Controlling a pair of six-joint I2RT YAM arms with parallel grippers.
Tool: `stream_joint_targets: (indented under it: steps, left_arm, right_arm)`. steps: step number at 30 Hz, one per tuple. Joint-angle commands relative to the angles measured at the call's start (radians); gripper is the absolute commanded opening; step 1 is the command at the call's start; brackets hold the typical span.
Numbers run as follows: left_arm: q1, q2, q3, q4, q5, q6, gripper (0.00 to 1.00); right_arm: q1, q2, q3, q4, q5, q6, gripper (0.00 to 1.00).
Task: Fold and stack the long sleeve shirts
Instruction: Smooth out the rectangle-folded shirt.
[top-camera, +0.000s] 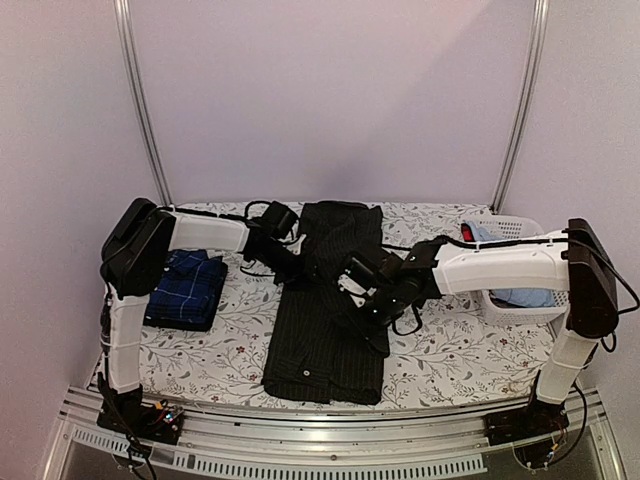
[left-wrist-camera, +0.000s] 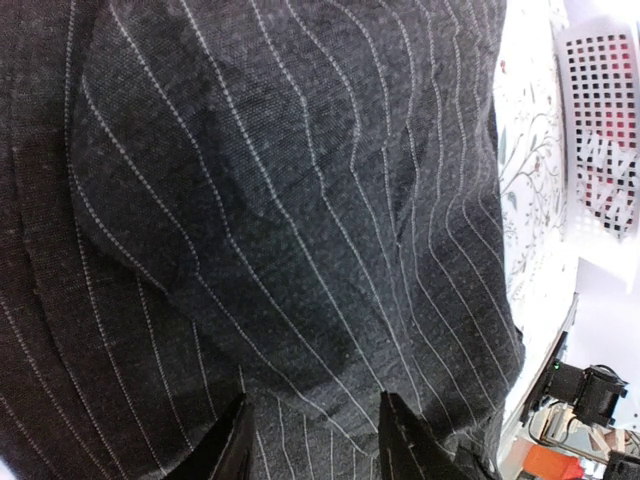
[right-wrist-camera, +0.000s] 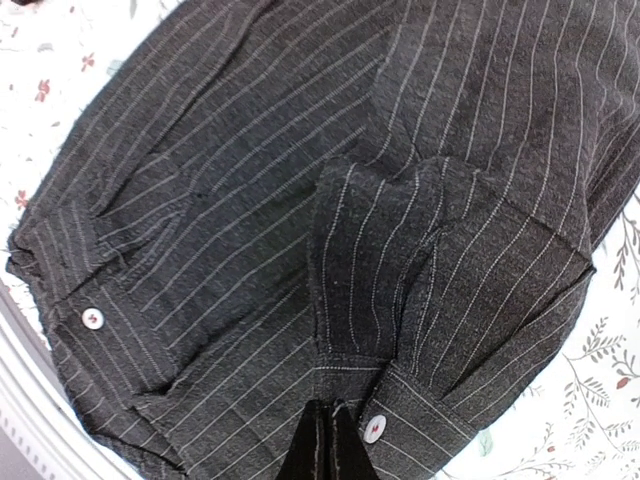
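While the right tool (right-wrist-camera: 330, 435) is closed tight on a thin pinch of sleeve beside the cuff (right-wrist-camera: 470, 390), the lot stands as follows.

Black shirt (top-camera: 325, 350): pinstriped, laid lengthwise at mid-bench, one end near the arms' bases and the other toward the far wall. A sleeve lies doubled over the body.

Navy shirt (top-camera: 188, 285): checked, folded, on the left of the bench, apart from the black shirt.

Left tool (left-wrist-camera: 318, 435): fingers apart, low over the black shirt's left side. Whether a fold is clamped between them cannot be told.

Risks, as judged:
- The pinch is slight and close to the cuff edge, so a pull may slip it free and drop the sleeve askew.
- A layer of the body caught with the sleeve would drag the whole shirt and spoil its straight sides.
- Uneven pulls from the two tools would bunch the cloth at the middle.

Surface: bench (top-camera: 450, 355) under a pale floral cover. It looks soft and may ruck beneath dragged cloth.

Room: white basket (top-camera: 520, 312) at the right holding blue cloth, a plain lilac wall (top-camera: 330, 100), and two metal posts (top-camera: 140, 100).
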Motion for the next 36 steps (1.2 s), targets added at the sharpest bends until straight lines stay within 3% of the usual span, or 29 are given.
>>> stream_joint_targets:
  steps: [1, 13, 15, 19, 21, 27, 36]
  left_arm:
    - [0.016, -0.027, -0.002, 0.009, -0.01, 0.014, 0.43]
    - [0.031, -0.007, 0.013, 0.015, -0.023, 0.01, 0.43]
    - [0.032, -0.002, 0.02, 0.012, -0.029, 0.011, 0.43]
    - [0.032, 0.007, 0.031, 0.009, -0.035, 0.014, 0.41]
    - [0.032, 0.013, 0.035, 0.009, -0.036, 0.014, 0.41]
    - [0.033, 0.015, 0.051, 0.003, -0.103, 0.011, 0.39]
    - [0.053, 0.046, 0.116, -0.009, -0.168, 0.001, 0.39]
  right_arm:
    - [0.006, -0.002, 0.086, -0.058, -0.102, -0.02, 0.0]
    - [0.016, 0.071, 0.11, -0.064, -0.221, -0.022, 0.01]
    - [0.016, 0.079, 0.109, -0.054, -0.243, -0.022, 0.08]
    - [0.013, 0.054, 0.112, -0.03, -0.216, -0.009, 0.39]
    - [-0.008, 0.035, 0.11, -0.024, -0.196, 0.004, 0.44]
    - [-0.131, -0.02, 0.071, 0.072, -0.182, 0.09, 0.45]
    - [-0.278, 0.059, 0.071, 0.311, -0.221, 0.156, 0.42]
